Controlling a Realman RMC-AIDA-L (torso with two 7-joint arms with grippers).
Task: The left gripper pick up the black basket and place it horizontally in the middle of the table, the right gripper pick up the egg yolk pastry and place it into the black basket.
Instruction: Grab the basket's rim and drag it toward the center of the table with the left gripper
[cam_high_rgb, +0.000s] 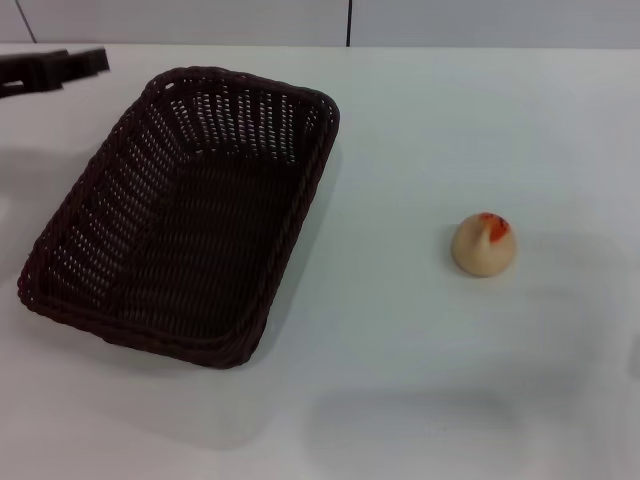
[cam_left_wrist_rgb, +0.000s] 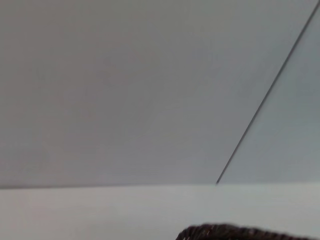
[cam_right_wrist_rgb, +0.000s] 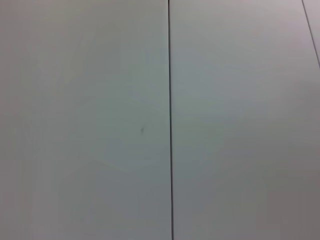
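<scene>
The black basket lies slanted on the white tabletop, left of centre. The egg yolk pastry sits well apart on its right. The left pincer shows at the far left edge; whether it is spread, I cannot tell.

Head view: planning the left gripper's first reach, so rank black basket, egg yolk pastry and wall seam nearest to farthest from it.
1. black basket, beside the left gripper, on the left.
2. wall seam behind centre.
3. egg yolk pastry on the right.
</scene>
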